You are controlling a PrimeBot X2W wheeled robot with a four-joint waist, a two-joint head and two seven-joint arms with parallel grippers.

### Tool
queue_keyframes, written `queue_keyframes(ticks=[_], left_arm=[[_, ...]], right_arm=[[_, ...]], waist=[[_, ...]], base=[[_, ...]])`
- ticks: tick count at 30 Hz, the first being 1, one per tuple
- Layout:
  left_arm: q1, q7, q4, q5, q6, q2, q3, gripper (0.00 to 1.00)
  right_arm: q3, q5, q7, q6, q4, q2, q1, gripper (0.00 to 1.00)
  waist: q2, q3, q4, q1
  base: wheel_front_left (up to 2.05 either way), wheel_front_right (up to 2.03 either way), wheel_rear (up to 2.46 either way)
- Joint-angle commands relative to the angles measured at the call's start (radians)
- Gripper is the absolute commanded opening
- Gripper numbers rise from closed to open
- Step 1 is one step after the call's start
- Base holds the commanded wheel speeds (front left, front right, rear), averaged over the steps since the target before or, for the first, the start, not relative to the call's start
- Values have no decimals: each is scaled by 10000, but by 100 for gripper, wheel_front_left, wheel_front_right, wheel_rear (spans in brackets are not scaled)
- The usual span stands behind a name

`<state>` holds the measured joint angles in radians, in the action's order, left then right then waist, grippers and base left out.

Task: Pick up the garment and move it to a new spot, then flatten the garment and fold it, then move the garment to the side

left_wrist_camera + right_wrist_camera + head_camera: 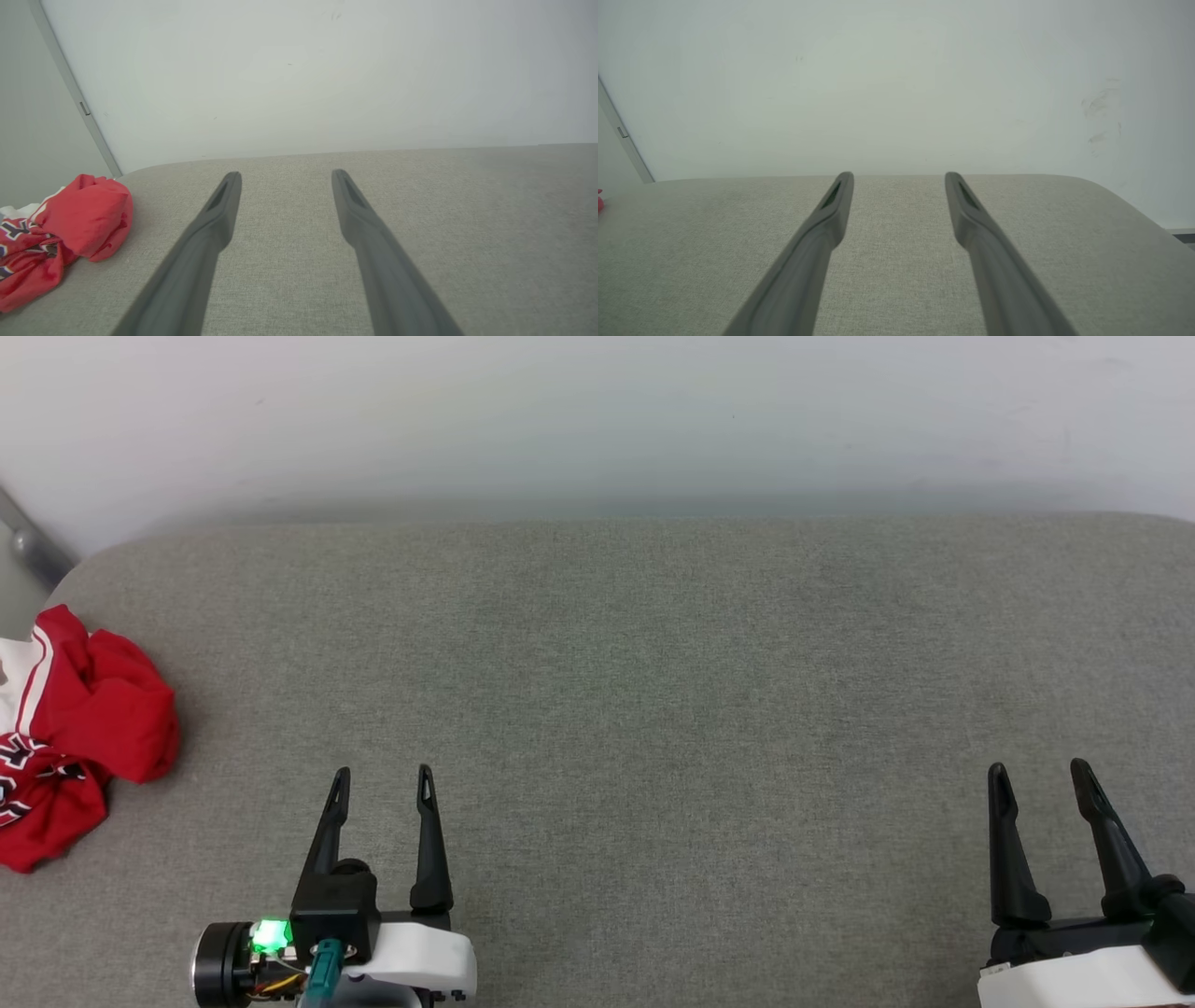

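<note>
Garment (89, 728) lies in a crumpled heap at the far left edge of the grey fabric-covered tabletop (653, 691), partly cut off by the head view's frame. Mostly red; a white panel with a thin red stripe shows on its upper left, and black lettering with white outlines sits in the lower folds, too bunched to read. From the left wrist view the same heap (79, 219) sits off to the left, a rounded red bulge on top and the lettered folds below it. Left claw (383, 779) is near the garment but apart from it, over bare cloth, its two dark fingers standing spread with nothing between them; the left wrist view confirms the gap (282, 179), only grey weave visible through it. A green light (271, 936) glows on that wrist. Right claw (1039, 773) is well apart from the garment, at the other side of the tabletop, fingers likewise spread and holding nothing (899, 179). Both claws point toward the pale wall (597, 411) behind the tabletop's rounded back edge. A grey strip (70, 88) runs slantwise up the wall just behind the garment's corner.
</note>
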<state>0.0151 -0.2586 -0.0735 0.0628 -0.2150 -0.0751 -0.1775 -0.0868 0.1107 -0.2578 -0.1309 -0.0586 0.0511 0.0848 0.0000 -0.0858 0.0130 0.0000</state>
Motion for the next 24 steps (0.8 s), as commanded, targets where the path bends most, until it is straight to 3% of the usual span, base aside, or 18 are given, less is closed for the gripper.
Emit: queue_keyframes(ticks=[1, 24], left_arm=[[-77, -81, -24, -209, 16, 52, 44, 100], [96, -72, -197, -283, 284, 230, 355, 100]], right_arm=[[12, -220, -79, 3, -69, -16, 120, 100], [-4, 102, -78, 3, 172, -16, -25, 100]], waist=[[0, -17, 1, 0], [0, -208, 119, 0]], base=[[0, 0, 0], [0, 0, 0]])
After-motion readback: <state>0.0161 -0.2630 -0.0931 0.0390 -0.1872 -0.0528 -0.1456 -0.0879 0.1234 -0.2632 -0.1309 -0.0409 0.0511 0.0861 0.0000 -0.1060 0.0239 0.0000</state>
